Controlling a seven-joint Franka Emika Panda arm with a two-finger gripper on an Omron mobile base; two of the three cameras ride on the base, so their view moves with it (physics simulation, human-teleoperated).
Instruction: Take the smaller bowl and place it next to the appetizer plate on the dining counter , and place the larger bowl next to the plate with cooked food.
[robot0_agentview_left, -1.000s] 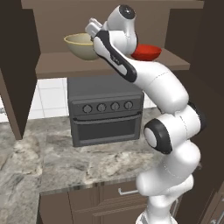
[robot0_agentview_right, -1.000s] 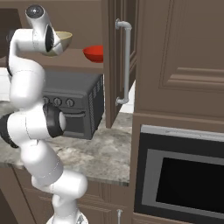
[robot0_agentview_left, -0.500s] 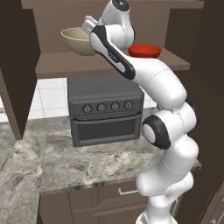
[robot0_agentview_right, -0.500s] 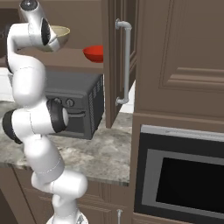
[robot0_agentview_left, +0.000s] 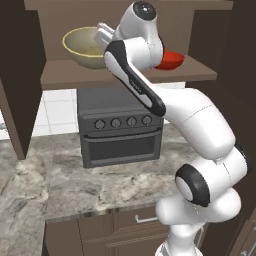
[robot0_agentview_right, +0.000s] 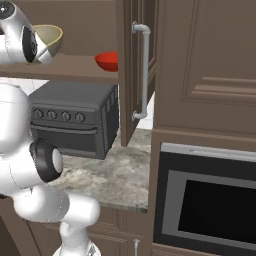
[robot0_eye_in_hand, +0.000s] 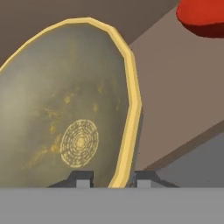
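Observation:
The larger bowl (robot0_agentview_left: 82, 47) (robot0_agentview_right: 51, 37), olive-beige with a gold rim and a yellow round motif inside (robot0_eye_in_hand: 65, 109), is held above the left of an open cabinet shelf (robot0_agentview_left: 60, 76). My gripper (robot0_agentview_left: 102, 36) (robot0_eye_in_hand: 113, 179) is at the bowl's right rim with one fingertip inside the wall and one outside, shut on that rim. The smaller bowl (robot0_agentview_left: 172, 60) (robot0_agentview_right: 107, 61) (robot0_eye_in_hand: 201, 17), shallow and red, sits further right on the same shelf, partly hidden behind my arm in the left base view. The appetizer plate and the dining counter are out of view.
A dark toaster oven (robot0_agentview_left: 117, 125) (robot0_agentview_right: 75, 117) stands on the marbled counter (robot0_agentview_left: 75, 185) below the shelf. An open cabinet door (robot0_agentview_right: 135, 70) with a long handle hangs right of the shelf. A built-in wall oven (robot0_agentview_right: 210, 205) is at the far right.
The fingers have come together on the larger bowl's rim. The hand has risen and shifted a little left, and the bowl has edged left with it.

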